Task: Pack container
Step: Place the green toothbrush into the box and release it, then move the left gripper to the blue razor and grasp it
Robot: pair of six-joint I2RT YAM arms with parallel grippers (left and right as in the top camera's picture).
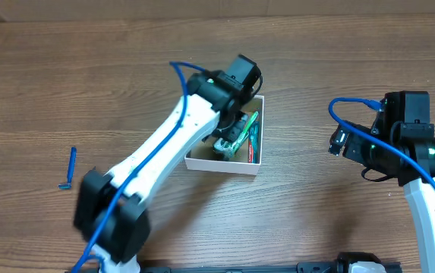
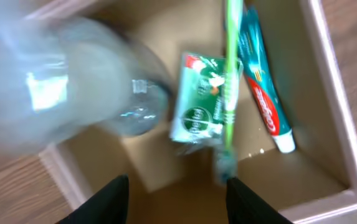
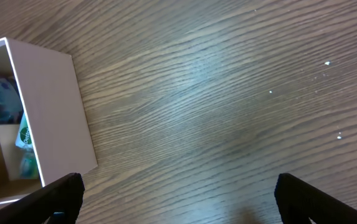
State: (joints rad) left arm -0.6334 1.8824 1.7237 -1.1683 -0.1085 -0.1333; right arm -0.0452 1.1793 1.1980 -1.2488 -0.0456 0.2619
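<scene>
The container point(image 1: 222, 164) sits at the middle of the overhead frame, white walls outside and tan within, half hidden under the left arm; in the left wrist view it fills the picture, and inside it lie a toothpaste tube point(image 2: 266, 99) along the right wall, a green sachet point(image 2: 198, 102) at the centre, and a green toothbrush point(image 2: 232, 68) running top to bottom across the sachet's right edge; a clear bottle point(image 2: 78, 81) shows blurred at the upper left, and whether it rests inside the box or over its rim I cannot tell.

The left gripper point(image 2: 178, 202) hangs well above the box floor, fingers apart with nothing between them; I judge this the release end of a placing step.

The right gripper point(image 3: 187, 202) hovers over bare table point(image 1: 316, 61) well to the right of the box, fingers spread wide and empty.

A blue razor point(image 1: 70, 168) lies well apart at the left of the overhead frame; the next move likely calls for reaching left with the left arm for it.
</scene>
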